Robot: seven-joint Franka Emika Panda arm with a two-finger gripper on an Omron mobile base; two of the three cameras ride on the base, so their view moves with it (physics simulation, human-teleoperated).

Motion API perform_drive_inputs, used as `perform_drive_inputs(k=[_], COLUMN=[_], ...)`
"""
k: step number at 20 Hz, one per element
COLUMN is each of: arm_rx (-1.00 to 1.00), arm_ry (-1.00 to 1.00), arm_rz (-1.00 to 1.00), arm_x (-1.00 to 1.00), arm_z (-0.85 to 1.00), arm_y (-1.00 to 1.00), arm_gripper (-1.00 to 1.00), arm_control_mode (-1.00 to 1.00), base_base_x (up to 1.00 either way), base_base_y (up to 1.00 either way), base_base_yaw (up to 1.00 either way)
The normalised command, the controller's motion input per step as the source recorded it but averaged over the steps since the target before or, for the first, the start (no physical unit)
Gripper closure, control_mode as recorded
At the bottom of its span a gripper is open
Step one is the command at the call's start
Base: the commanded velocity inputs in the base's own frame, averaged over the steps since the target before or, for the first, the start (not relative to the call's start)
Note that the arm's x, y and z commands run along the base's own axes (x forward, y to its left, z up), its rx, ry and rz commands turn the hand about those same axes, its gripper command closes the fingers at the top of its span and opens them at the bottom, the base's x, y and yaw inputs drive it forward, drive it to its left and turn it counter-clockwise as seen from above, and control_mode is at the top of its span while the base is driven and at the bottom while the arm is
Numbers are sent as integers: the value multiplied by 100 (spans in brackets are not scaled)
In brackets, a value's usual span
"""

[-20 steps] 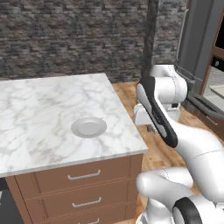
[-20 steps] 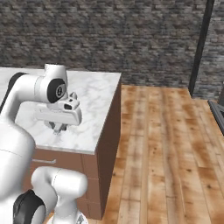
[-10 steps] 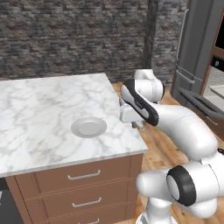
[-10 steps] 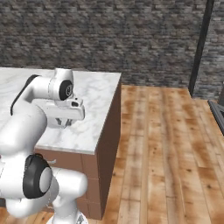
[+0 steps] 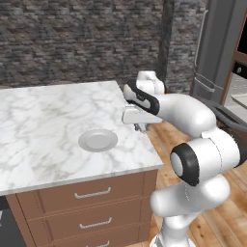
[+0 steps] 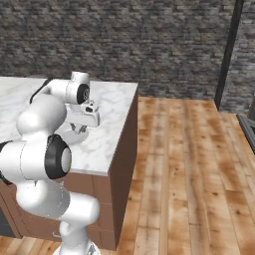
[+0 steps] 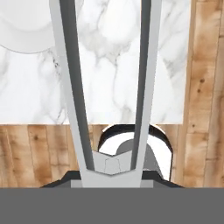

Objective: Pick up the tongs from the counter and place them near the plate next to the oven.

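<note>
1. Since the earlier frame the arm has swung in over the table's right side; the gripper [image 5: 140, 126] now hangs above the marble just right of the plate [image 5: 98, 140], which hasn't moved.
2. Jaws are closed on the tongs [image 7: 107, 83] at their joined end; both arms run toward 12 o'clock in the hand view, over the table [image 5: 43, 120].
3. Plate sits at 9 o'clock from the gripper, near but apart; its rim shows at 10 o'clock in the hand view.
4. Step in hand, my read: lower straight down, lay the tongs flat beside the plate, then release.
5. Table edge lies close at 3 o'clock, wood floor [image 6: 189, 164] beyond. Bias the drop toward the plate; open marble at 12 o'clock.
</note>
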Motion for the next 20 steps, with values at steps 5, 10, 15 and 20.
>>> perform_drive_inputs(k=[5,10,15,20], arm_rx=[-2,-8,-2,14], arm_ry=[4,-5,-28,-33], arm_rz=[-9,1,1,3], arm_x=[28,4,1,17], arm_z=[-13,-34,-42,-44], arm_y=[0,0,-5,0], arm_gripper=[100,100,100,100], arm_control_mode=[-100,-100,-100,-100], base_base_x=[0,0,0,0], base_base_y=[0,0,0,0], base_base_yaw=[0,0,0,0])
